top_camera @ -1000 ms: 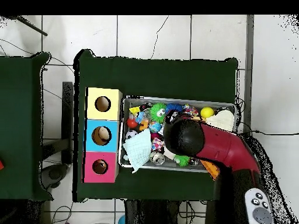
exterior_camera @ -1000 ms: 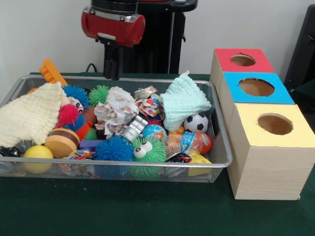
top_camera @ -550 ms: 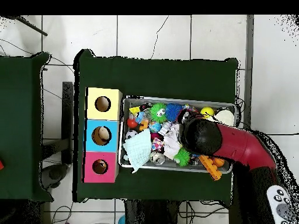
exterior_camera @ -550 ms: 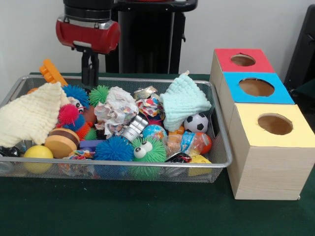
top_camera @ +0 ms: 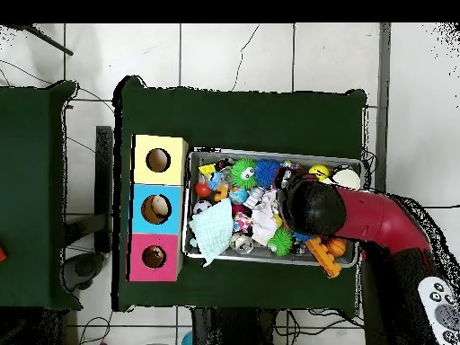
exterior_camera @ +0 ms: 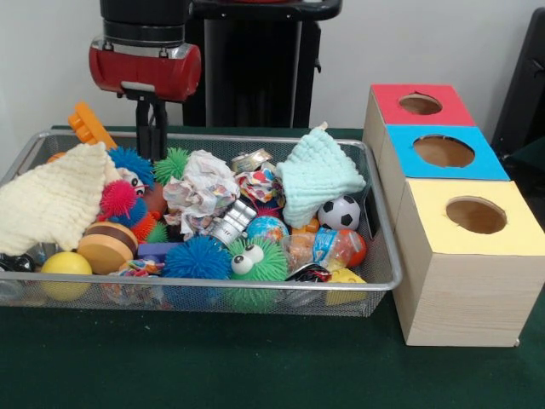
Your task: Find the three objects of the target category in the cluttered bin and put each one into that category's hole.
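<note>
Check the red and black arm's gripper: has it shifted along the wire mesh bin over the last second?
Yes. In the front view the gripper moved left along the wire mesh bin's far rim, from behind the crumpled paper ball to behind the blue spiky ball.

text: none legible | labels: none | numbers: none
</note>
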Controlling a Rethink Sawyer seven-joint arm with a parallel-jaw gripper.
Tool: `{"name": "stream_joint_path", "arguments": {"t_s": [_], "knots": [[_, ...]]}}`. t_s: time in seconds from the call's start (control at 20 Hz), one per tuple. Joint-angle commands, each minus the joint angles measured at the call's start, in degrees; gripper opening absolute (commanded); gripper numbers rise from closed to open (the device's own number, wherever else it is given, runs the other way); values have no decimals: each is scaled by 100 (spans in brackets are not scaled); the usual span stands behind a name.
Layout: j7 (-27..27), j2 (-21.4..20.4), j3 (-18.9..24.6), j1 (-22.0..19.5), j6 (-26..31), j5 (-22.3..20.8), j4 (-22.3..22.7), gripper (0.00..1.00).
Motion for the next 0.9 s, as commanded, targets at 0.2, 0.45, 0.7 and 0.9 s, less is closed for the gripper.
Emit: {"name": "stream_joint_path", "arguments": {"t_s": [0.2, 0.45, 0.7, 0.9], "knots": [[-720, 200, 367, 224, 628, -547, -158, 0], [-565, 233, 351, 289, 500, -586, -133, 0], [-572, 273, 383, 267, 456, -572, -133, 0], [-611, 286, 425, 219, 473, -551, -143, 0]]}}
